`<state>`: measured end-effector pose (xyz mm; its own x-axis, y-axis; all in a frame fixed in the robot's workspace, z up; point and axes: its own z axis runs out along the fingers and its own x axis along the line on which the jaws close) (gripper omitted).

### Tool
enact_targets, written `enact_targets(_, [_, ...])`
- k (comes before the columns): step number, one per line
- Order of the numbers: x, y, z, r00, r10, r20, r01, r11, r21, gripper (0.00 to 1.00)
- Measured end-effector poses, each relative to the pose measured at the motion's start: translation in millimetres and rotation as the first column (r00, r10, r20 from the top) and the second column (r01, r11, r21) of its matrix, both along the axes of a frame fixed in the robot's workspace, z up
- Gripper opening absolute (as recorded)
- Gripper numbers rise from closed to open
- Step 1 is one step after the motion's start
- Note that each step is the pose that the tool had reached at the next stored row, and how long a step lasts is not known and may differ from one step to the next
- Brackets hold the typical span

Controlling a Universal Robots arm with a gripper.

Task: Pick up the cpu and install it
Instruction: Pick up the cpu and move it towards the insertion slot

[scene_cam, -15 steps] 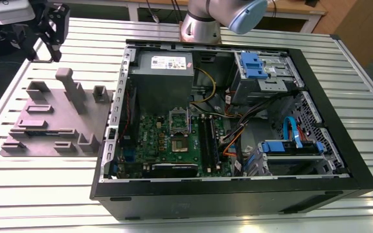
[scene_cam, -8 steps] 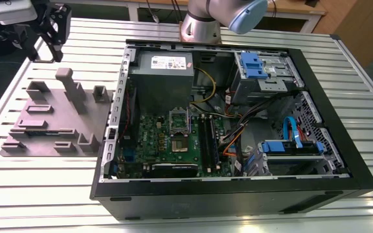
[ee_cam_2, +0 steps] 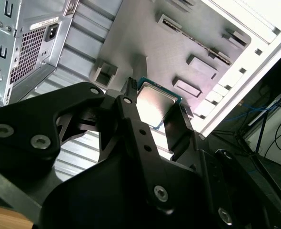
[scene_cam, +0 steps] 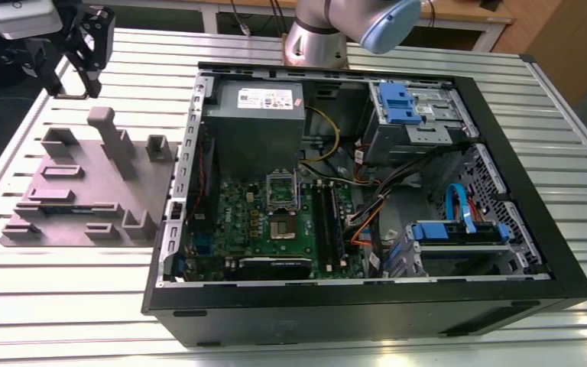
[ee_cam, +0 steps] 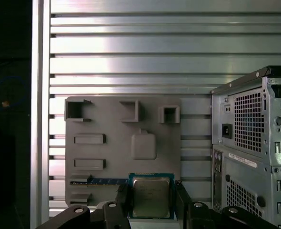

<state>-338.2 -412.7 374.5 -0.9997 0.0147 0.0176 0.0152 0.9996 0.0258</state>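
Hand [ee_cam: 152,202] closed on the cpu [ee_cam: 151,195], one black finger on each of two opposite edges. Metal top faces the camera in both wrist views, with the grey fixture block [ee_cam: 112,143] behind it. Exterior view: hand at the table's [scene_cam: 28,306] far corner on the exterior view's left. Open computer case [scene_cam: 375,306] and its board socket [scene_cam: 281,208] sit well apart.

The cpu [ee_cam: 151,195], a small square silvery-topped chip, is being gripped edgewise, clamped by the gripper [ee_cam: 152,204].
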Motion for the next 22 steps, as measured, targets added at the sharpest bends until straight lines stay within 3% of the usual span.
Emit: enact_targets(22, [9.7,0.0,0.0,1.0000,0.000,0.0000,0.000,1.0000,0.0000,0.47])
